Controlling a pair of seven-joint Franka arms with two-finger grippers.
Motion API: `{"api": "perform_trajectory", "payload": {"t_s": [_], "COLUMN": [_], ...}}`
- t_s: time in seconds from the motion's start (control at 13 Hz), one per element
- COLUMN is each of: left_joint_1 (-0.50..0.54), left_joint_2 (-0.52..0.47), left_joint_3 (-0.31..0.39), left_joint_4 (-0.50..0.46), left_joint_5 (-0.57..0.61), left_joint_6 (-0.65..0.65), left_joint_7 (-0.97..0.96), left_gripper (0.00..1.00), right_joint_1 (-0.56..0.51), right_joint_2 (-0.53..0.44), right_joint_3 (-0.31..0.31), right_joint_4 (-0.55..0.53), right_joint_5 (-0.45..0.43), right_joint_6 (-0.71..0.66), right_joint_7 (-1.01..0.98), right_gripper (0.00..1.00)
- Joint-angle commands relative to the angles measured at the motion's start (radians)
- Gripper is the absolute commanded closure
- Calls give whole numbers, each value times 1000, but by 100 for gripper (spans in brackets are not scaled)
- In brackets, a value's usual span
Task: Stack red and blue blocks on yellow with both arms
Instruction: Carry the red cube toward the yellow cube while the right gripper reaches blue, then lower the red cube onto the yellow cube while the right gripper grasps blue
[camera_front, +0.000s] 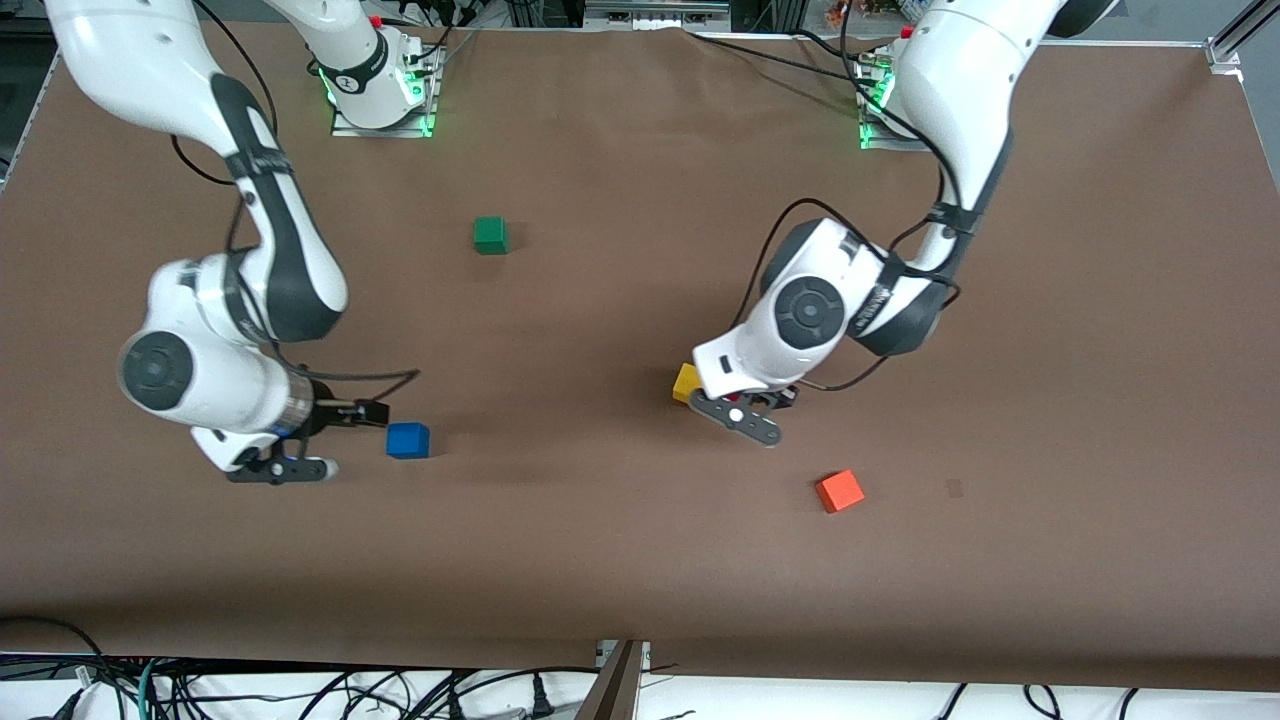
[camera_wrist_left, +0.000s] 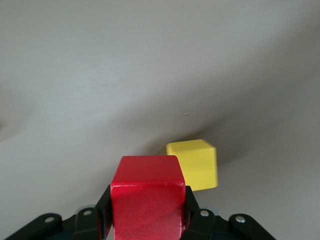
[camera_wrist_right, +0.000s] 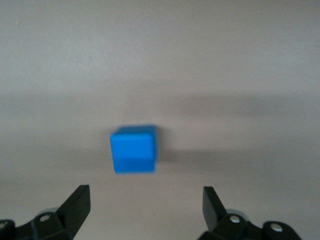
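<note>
Left arm comes down from its base at the top of the front view, elbow folded, wrist bent low over the desk (camera_front: 620, 560); left tool (camera_wrist_left: 148, 212) is clamped on the red block (camera_wrist_left: 146, 199), a finger pad pressed to each side face. Red block is hidden under the wrist in the front view. In the left wrist view the yellow block (camera_front: 686, 382) sits on the desk just beside the held red block, apart from it, whether red is above yellow's top I cannot tell. Right arm folds down at its own end of the desk, forearm roughly level, right tool (camera_wrist_right: 145, 200) spread wide with nothing between the fingers, well above the desk. Blue block (camera_front: 408, 440) lies flat on the desk well below the fingertips, at about 3 o'clock from the right wrist in the front view, not touched. Green cube (camera_front: 490, 235) sits at about 1 o'clock from blue, well apart. Orange cube (camera_front: 840, 491) sits at about 4 o'clock from yellow, nearer the front camera.
</note>
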Motion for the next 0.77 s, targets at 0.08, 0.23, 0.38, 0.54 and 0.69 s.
{"api": "perform_trajectory", "payload": {"t_s": [0.08,0.23,0.38,0.54,0.69], "left_joint_1": [-59,-76,-81,-87,-90], "left_joint_2": [36,42,59,62,68], "left_joint_3": [21,21,21,23,23], "left_joint_4": [37,35,35,32,31], "left_joint_5": [14,14,14,14,14], "left_joint_6": [25,25,27,27,27], "left_joint_7": [-41,-83,-87,-87,-102], "left_gripper": [100,100,100,100,100], "right_joint_1": [42,41,42,41,38], "right_joint_2": [89,102,100,102,102], "right_joint_3": [-6,-8,-8,-8,-8], "right_joint_4": [18,-13,-28,-47,-68], "right_joint_5": [-15,-29,-71,-76,-75], "right_joint_6": [139,193,193,196,210], "right_joint_7": [82,71,73,83,90], "right_gripper": [0,1,1,1,10]}}
